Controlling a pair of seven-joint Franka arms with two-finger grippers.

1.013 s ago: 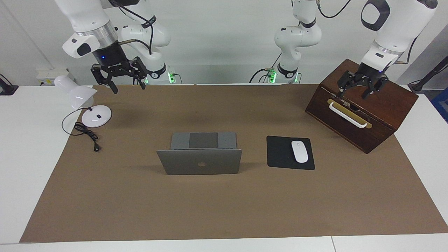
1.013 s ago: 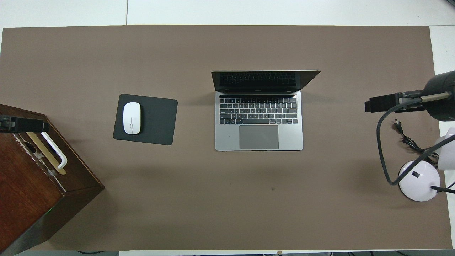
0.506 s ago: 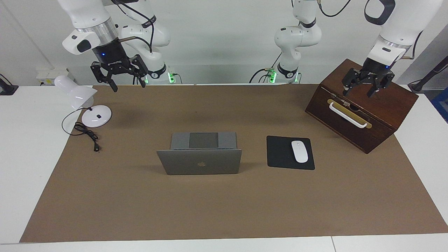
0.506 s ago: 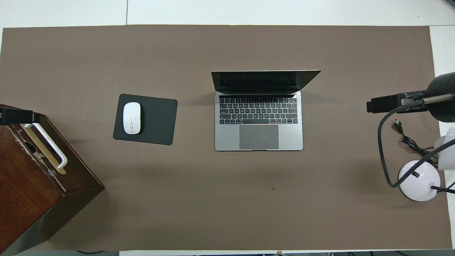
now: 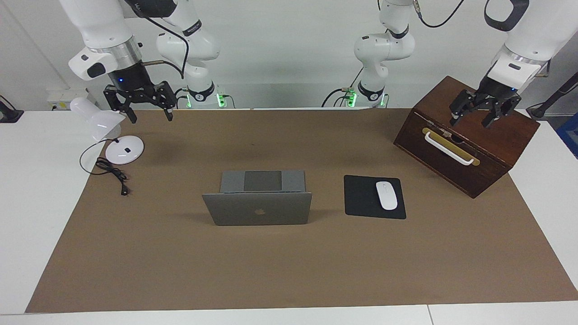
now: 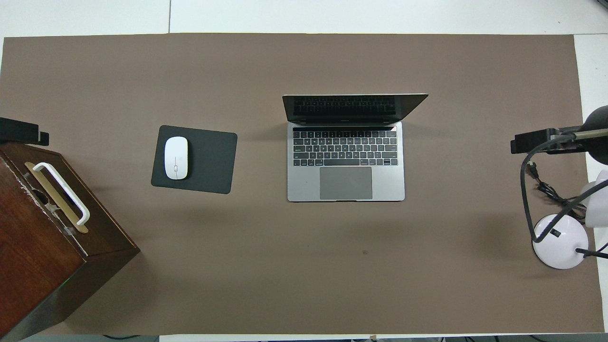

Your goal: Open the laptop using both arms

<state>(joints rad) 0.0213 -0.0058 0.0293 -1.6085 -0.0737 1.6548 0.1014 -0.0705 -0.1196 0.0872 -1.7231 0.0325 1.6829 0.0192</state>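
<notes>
The silver-grey laptop (image 5: 257, 208) stands open in the middle of the brown mat, its lid about upright with the logo facing away from the robots. In the overhead view the laptop (image 6: 346, 161) shows its keyboard and dark trackpad. Neither gripper touches it. My left gripper (image 5: 470, 122) hangs open and empty over the wooden box; only a dark part of the left gripper (image 6: 21, 134) shows from overhead. My right gripper (image 5: 151, 118) hangs open and empty over the mat's edge by the lamp, and the right gripper (image 6: 536, 142) enters the overhead view from the side.
A dark wooden box (image 5: 451, 174) with a white handle sits at the left arm's end. A white mouse (image 5: 386, 195) lies on a black pad (image 5: 361, 198) beside the laptop. A white desk lamp (image 5: 124, 149) and its black cable (image 5: 113, 174) sit at the right arm's end.
The left gripper has risen, and both grippers have drawn outward toward their own ends of the table. The laptop has not moved.
</notes>
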